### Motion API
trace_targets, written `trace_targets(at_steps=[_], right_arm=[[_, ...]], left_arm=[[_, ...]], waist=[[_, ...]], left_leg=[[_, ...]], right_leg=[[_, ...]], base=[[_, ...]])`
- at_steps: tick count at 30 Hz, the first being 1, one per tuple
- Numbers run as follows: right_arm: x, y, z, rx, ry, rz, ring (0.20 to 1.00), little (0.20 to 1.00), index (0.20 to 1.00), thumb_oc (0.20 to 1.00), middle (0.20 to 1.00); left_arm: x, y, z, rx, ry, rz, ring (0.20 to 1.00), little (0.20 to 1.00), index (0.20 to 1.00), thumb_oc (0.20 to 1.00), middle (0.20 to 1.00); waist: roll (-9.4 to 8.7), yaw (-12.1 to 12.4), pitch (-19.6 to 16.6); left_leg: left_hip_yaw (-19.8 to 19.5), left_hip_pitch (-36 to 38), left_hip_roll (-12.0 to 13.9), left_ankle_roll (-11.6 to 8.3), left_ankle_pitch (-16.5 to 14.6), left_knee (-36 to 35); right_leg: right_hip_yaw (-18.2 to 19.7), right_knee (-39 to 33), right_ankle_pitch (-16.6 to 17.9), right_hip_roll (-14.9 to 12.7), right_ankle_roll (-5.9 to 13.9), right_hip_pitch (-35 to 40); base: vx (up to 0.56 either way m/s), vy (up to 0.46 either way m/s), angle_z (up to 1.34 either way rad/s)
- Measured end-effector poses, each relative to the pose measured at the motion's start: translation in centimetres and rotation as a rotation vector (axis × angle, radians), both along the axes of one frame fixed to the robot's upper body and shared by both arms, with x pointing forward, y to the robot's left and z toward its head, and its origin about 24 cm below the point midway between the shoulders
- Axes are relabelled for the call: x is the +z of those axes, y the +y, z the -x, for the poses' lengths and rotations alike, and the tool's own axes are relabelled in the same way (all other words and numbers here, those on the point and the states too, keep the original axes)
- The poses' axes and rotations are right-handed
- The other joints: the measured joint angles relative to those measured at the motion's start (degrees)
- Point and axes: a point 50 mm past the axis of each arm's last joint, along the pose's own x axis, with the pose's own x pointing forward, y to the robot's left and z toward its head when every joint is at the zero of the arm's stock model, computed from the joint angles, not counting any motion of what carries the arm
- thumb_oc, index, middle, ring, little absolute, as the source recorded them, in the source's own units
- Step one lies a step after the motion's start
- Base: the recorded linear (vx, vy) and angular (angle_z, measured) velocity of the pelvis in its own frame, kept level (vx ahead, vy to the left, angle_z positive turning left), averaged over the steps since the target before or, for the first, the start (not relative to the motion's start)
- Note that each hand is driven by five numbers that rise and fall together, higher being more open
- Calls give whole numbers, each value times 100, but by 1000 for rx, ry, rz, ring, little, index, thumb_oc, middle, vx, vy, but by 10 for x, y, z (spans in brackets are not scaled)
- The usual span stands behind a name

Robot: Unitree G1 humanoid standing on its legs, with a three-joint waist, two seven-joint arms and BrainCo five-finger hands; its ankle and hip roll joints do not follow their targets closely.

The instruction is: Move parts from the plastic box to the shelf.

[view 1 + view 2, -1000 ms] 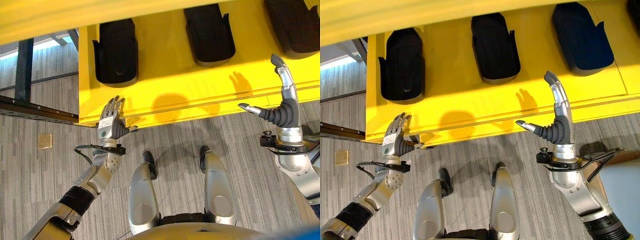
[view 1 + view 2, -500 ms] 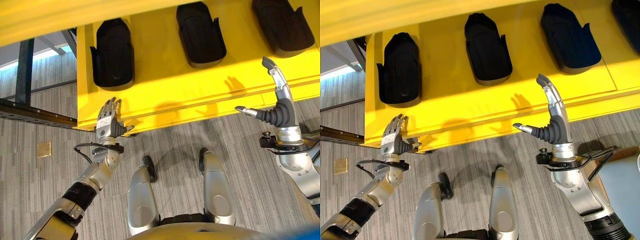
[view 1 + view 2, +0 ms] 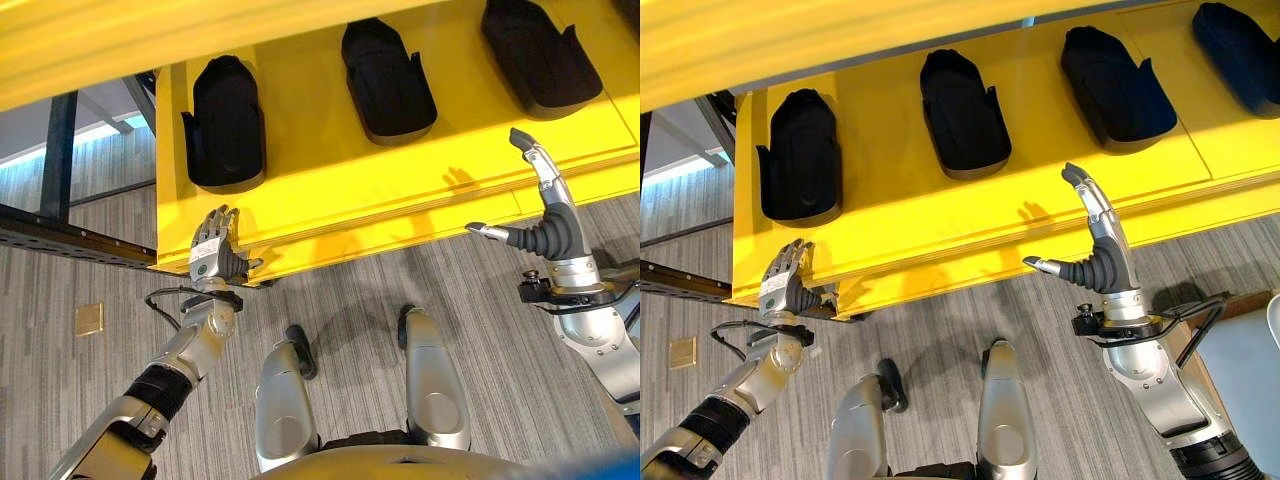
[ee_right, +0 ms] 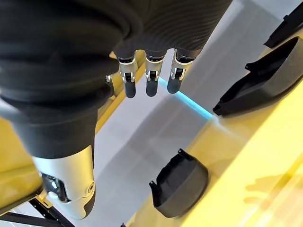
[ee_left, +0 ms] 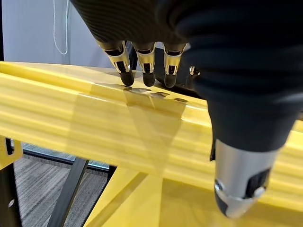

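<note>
here, the yellow shelf [image 3: 330, 190] runs across the upper half of both eye views, and black parts sit on it in a row: one at the upper left [image 3: 227, 122], one at upper centre [image 3: 386, 68], one at the upper right [image 3: 538, 55], and a further one at the far upper right corner of the right eye view [image 3: 1238, 52]. each part lies flat on the shelf surface, well apart from its neighbours.

the left hand [image 3: 213, 250] sits at the left of the frame, level with the shelf's front left corner, its fingers straight and spread and holding nothing (in its wrist view the fingertips [image 5: 127, 78] look to be right at the yellow edge, though i cannot tell if they touch). the right hand [image 3: 545, 220] is raised at the right of the frame, just in front of the shelf's front edge, fingers straight and pointing up, thumb stuck out toward the centre; it too is empty. its wrist view shows its fingers [image 4: 149, 80] extended, with three black parts [image 4: 182, 187] beyond them on the yellow surface.

grey striped floor [image 3: 90, 380] fills the lower part of the eye views, with a small tan square plate [image 3: 89, 319] on it at the left.
</note>
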Motion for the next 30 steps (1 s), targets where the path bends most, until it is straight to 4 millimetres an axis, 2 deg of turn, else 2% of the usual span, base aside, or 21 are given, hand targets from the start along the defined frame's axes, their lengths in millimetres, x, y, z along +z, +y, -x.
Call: trace_targets(at_steps=[8,16,30], right_arm=[[0,-1,0,3,14,12,1000,1000,1000,1000,1000],[-8,-2,3,-13,40,2,1000,1000,1000,1000,1000],[-9,-3,3,-25,31,-9,1000,1000,1000,1000,1000]], left_arm=[[5,3,-1,27,-11,-3,1000,1000,1000,1000,1000],[17,3,1,49,-132,16,1000,1000,1000,1000,1000],[11,-1,0,18,-55,22,1000,1000,1000,1000,1000]], waist=[[2,-86,0],[5,-39,0],[1,34,1]], left_leg=[[6,42,-1,-1,1,-24],[-1,63,-1,-2,1,-19],[-9,60,-1,2,-23,31]], right_leg=[[0,18,-4,0,12,17],[-4,24,-5,1,11,40],[-4,-5,0,1,16,83]], base=[[0,0,0],[-6,-24,0],[0,0,0]])
